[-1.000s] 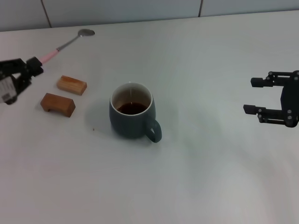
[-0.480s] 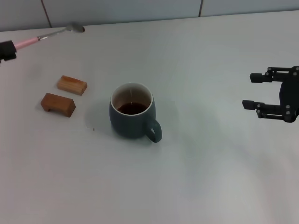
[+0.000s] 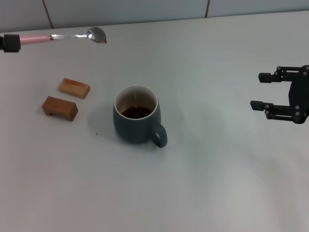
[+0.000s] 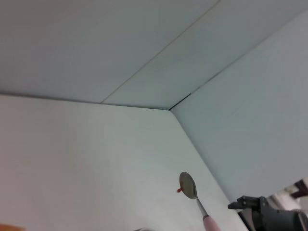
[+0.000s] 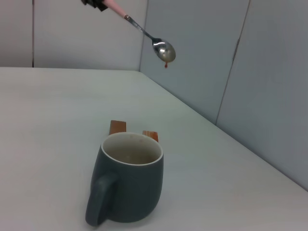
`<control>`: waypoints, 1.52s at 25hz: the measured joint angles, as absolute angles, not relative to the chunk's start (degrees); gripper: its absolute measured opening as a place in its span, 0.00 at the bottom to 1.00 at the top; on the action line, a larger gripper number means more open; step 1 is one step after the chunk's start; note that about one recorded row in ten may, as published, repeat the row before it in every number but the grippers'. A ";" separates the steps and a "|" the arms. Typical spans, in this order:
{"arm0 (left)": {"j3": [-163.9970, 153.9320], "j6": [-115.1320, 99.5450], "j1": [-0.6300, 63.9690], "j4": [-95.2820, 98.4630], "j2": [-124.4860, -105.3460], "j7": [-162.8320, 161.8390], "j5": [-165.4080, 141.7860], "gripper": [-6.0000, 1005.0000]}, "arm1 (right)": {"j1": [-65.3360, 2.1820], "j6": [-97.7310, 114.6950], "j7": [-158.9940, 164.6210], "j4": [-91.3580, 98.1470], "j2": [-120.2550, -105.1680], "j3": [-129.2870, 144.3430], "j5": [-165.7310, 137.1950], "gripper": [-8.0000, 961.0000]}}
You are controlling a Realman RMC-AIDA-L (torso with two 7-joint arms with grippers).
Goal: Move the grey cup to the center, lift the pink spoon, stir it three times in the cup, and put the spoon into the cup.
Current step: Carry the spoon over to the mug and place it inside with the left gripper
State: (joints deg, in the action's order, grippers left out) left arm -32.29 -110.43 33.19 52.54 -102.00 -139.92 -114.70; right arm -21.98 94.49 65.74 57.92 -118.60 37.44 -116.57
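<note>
The grey cup point(image 3: 136, 121) stands upright mid-table with dark liquid inside and its handle toward the front right; the right wrist view shows the cup point(image 5: 129, 185) close up. The pink spoon point(image 3: 67, 36) hangs level in the air at the far left, well above and behind the cup, and a dark drop clings to its metal bowl point(image 5: 163, 49). My left gripper point(image 3: 9, 42) is shut on the pink handle at the picture's left edge. My right gripper point(image 3: 257, 90) hovers open at the far right, holding nothing.
Two brown wooden blocks point(image 3: 74, 88) point(image 3: 60, 108) lie on the table left of the cup. A tiled wall point(image 3: 145, 9) runs along the table's back edge.
My left gripper has risen and drawn back toward the far left, carrying the spoon. The spoon has swung from a slant to level. The right gripper has barely moved.
</note>
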 joint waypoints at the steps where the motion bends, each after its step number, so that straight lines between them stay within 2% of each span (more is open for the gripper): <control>1: -32.91 -110.70 33.68 53.27 -101.58 -139.93 -114.71 0.14 | -22.00 94.48 65.74 57.92 -118.59 37.44 -116.57 0.68; 3: -35.86 -111.53 35.08 53.64 -100.12 -140.30 -114.72 0.14 | -22.00 94.47 65.74 57.93 -118.57 37.44 -116.57 0.68; 6: -37.47 -112.21 36.13 54.11 -99.72 -140.44 -114.82 0.14 | -21.92 94.47 65.74 57.92 -118.56 37.44 -116.57 0.68; 23: -49.48 -115.37 45.28 61.23 -100.41 -142.41 -120.06 0.14 | -21.60 93.98 65.83 57.92 -118.69 37.35 -116.64 0.68; 27: -52.08 -115.35 48.53 62.53 -101.77 -142.26 -126.98 0.14 | -21.49 93.95 65.83 57.92 -118.74 37.35 -116.64 0.68; 28: -53.61 -115.35 50.14 62.80 -102.71 -142.12 -130.39 0.14 | -21.44 93.95 65.83 57.92 -118.74 37.35 -116.64 0.68; 29: -53.61 -115.35 50.14 62.80 -102.71 -142.12 -130.39 0.14 | -21.44 93.95 65.83 57.92 -118.74 37.35 -116.64 0.68; 33: -55.10 -115.25 54.14 62.96 -105.14 -141.72 -137.45 0.14 | -21.33 93.96 65.83 57.92 -118.83 37.35 -116.64 0.68; 34: -55.10 -115.25 54.14 62.96 -105.14 -141.72 -137.45 0.14 | -21.33 93.96 65.83 57.92 -118.83 37.35 -116.64 0.68; 38: -56.06 -115.27 56.99 62.55 -107.18 -141.24 -140.97 0.14 | -21.27 94.00 65.83 57.92 -118.83 37.36 -116.64 0.68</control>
State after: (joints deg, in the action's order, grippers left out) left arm -56.06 -115.27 56.99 62.55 -107.18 -141.24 -140.97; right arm -21.27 94.01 65.83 57.92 -118.83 37.36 -116.64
